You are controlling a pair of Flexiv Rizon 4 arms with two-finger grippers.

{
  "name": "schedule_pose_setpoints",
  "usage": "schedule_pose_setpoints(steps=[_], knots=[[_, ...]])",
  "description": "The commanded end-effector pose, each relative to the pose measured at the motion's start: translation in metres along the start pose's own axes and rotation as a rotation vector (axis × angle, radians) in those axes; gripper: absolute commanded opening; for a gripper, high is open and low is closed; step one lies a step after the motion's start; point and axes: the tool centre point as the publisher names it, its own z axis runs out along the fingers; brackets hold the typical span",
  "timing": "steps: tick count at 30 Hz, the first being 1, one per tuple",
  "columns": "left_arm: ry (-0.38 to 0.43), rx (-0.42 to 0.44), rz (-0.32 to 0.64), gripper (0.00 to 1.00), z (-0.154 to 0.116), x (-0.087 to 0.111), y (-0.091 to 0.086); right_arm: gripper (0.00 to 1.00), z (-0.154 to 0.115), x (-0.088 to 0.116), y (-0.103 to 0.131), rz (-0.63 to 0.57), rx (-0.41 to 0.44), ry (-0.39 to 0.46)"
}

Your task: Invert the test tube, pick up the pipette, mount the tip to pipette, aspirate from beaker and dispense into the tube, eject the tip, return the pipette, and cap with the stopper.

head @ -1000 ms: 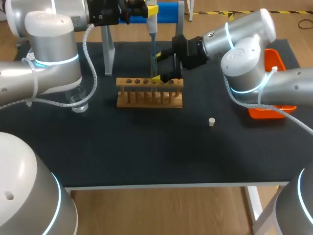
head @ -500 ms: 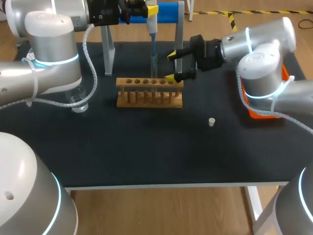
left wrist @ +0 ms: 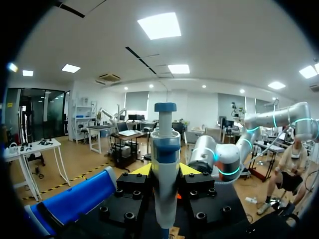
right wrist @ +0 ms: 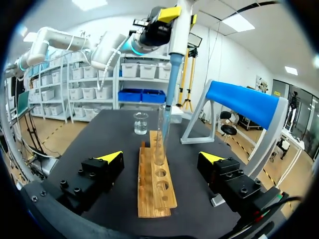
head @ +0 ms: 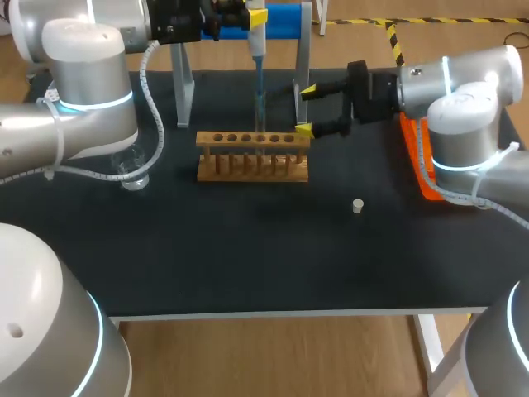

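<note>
My left gripper (head: pixel 253 16) is shut on the white and blue pipette (head: pixel 258 43) and holds it upright above the wooden rack (head: pixel 252 157). Its long tip reaches down into the clear test tube (head: pixel 261 124) standing in the rack. In the left wrist view the pipette (left wrist: pixel 165 164) sits between the left gripper (left wrist: pixel 165 172) tips. My right gripper (head: pixel 306 109) is open, just right of the rack and clear of the tube. In the right wrist view the rack (right wrist: pixel 157 191) and tube (right wrist: pixel 160 142) lie ahead of the right gripper (right wrist: pixel 162 158). The small stopper (head: pixel 357 206) lies on the mat.
A glass beaker (head: pixel 132 172) stands left of the rack, close to my left arm. The blue-topped pipette stand (head: pixel 285 18) rises behind the rack. An orange bin (head: pixel 412 161) sits at the right, partly behind my right arm.
My right gripper has drawn back to the right, from around the test tube to beside the rack's end, staying open. The left arm and pipette have not moved.
</note>
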Motion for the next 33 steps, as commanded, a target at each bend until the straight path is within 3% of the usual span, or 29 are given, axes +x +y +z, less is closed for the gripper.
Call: schedule_pose_setpoints(steps=[1, 10, 33], knots=[[0.000, 0.001, 0.001, 0.00, 0.001, 0.000, 0.000, 1.00, -0.008, -0.001, 0.000, 0.005, -0.031, 0.009], [0.000, 0.001, 0.001, 0.00, 0.001, 0.000, 0.000, 1.00, -0.016, -0.002, 0.019, -0.002, -0.045, 0.025], [0.000, 0.001, 0.001, 0.00, 0.001, 0.000, 0.000, 1.00, -0.076, -0.003, 0.149, -0.014, -0.031, 0.001]])
